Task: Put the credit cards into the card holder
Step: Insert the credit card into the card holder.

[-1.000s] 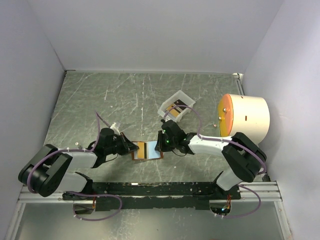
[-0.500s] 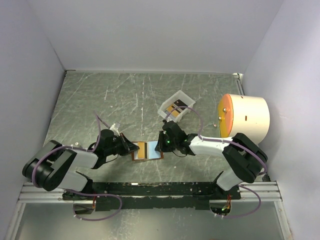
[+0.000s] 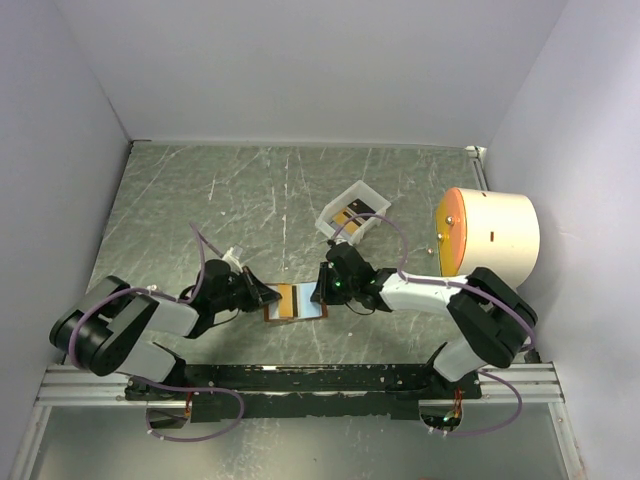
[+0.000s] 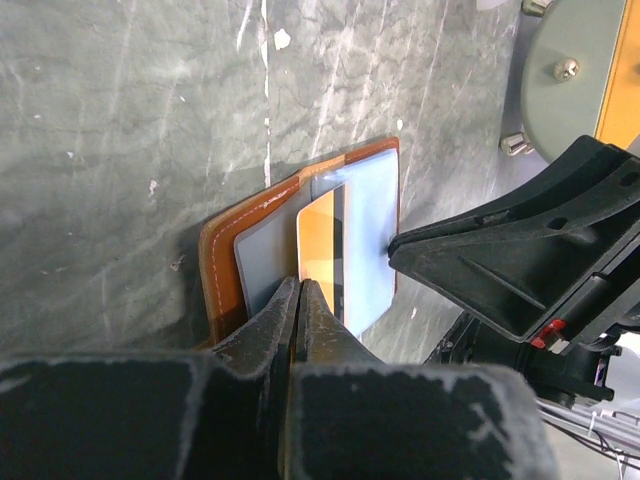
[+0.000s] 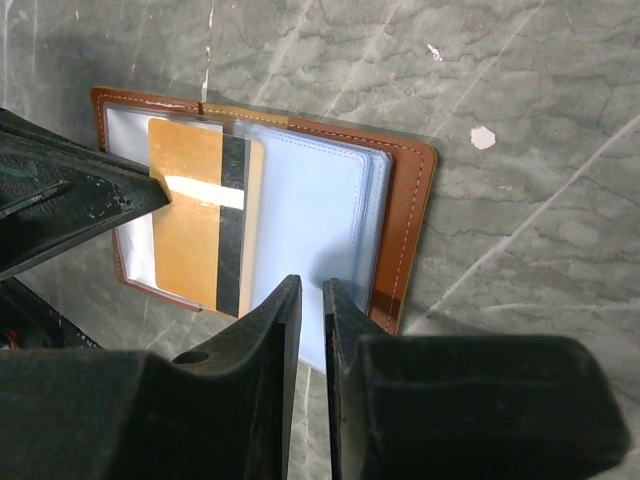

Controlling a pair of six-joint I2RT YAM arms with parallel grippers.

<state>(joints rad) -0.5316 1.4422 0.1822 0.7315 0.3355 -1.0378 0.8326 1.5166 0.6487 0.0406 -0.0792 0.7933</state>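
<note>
The left arm point(image 3: 165, 318) and right arm point(image 3: 425, 292) have bulky black joints, with smooth white shells on the links behind each claw. The left claw point(image 4: 300, 292) has matte black fingers, rough along their edges and tapering to thin tips. The right claw point(image 5: 312, 290) has the same black wedge shape. A small red tab point(image 4: 545, 335) sits behind its fingers, and a green light point(image 3: 335, 284) glows on its body. Thin purple cables point(image 3: 203, 255) loop back from each claw.

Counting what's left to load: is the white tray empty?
No, the top view shows an orange card with a dark stripe lying inside the white tray.
</note>
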